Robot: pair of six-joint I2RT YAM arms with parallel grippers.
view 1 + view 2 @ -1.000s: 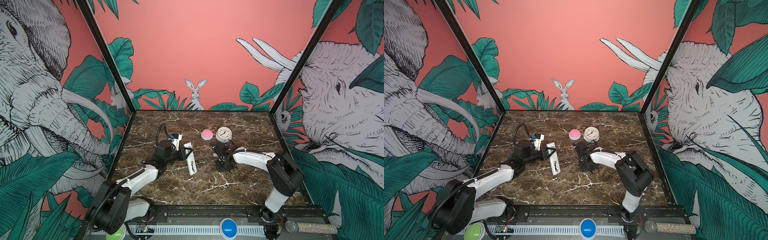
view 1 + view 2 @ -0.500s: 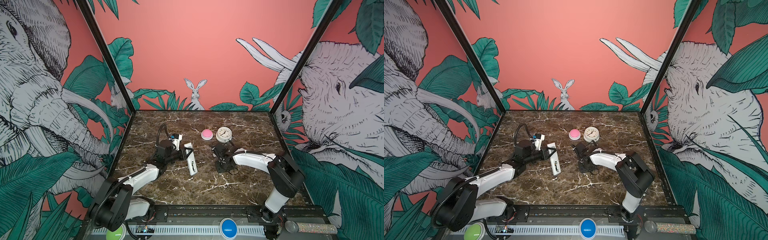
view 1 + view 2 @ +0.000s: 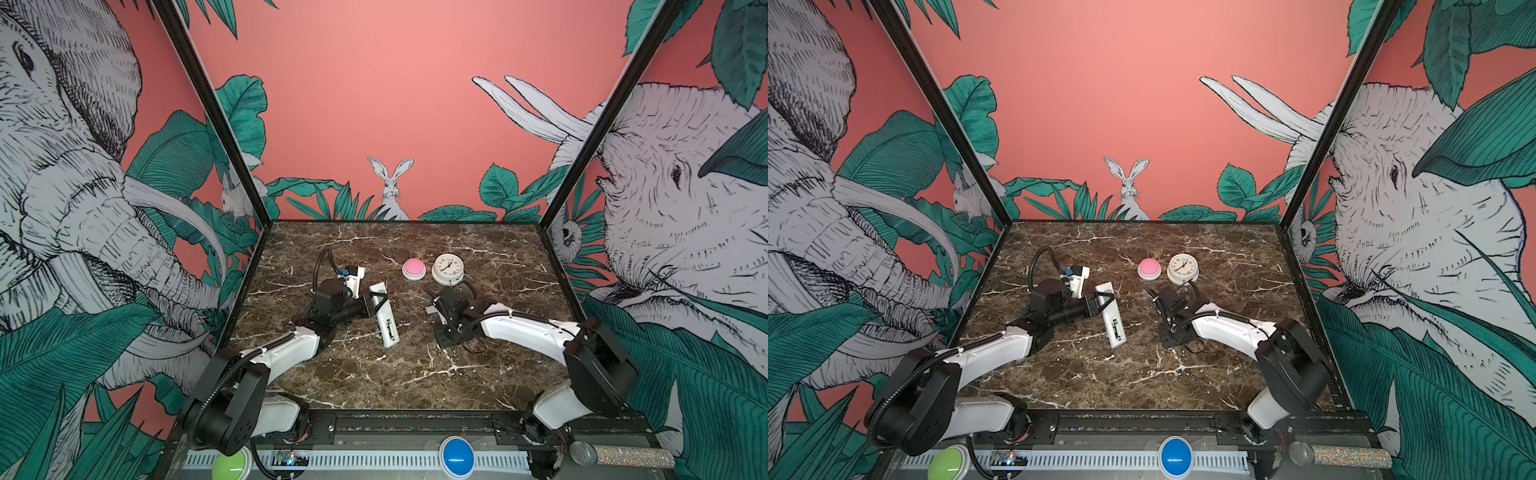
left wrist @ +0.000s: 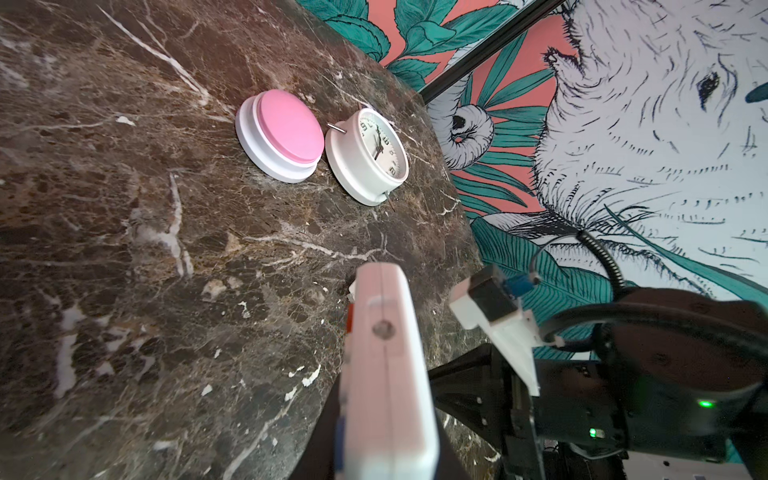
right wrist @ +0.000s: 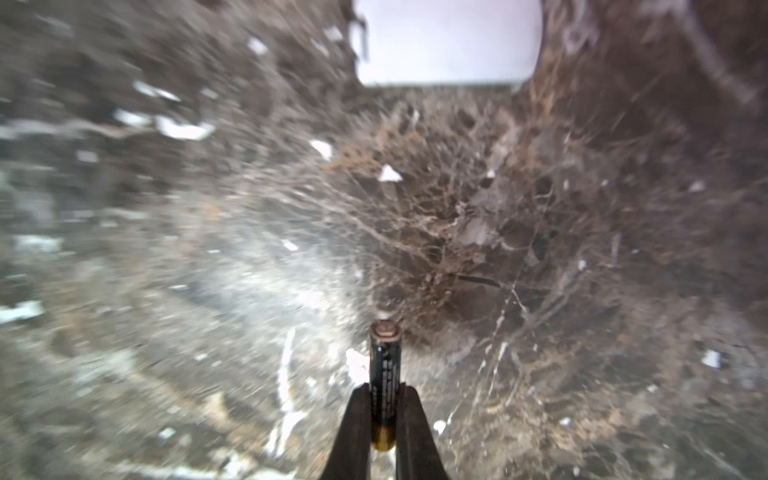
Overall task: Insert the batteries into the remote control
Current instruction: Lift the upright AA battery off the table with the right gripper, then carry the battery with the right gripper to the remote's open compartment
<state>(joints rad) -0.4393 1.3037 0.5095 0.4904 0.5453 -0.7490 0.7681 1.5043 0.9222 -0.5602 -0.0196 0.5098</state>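
The left pincer (image 3: 376,301) is clamped across the remote control (image 3: 385,322), close to the end that points toward the back edge of the counter (image 3: 395,386). The remote lies just left of the counter's middle, running slantwise from back to front. Its plain white back faces up with the rectangular recess open in the half nearer the front edge. Something dark sits in that recess, too small to make out. In the left wrist view the remote (image 4: 386,374) is seen edge-on between the black jaws. Whether its far end touches the marble cannot be told.

The right pincer (image 5: 384,392) is pinching a battery (image 5: 385,365). The two dark fingers (image 5: 357,424) press on the sides of the slim dark cell, whose gold-banded end sits low between them. Its metal cap faces the camera. In both top views this arm reaches low over the counter right of the middle, apart from the remote.

A pink button (image 3: 414,269) and a round white clock (image 3: 448,268) stand side by side nearer the back edge. A blurred white shape (image 5: 449,41) beyond the battery is the end of the remote.
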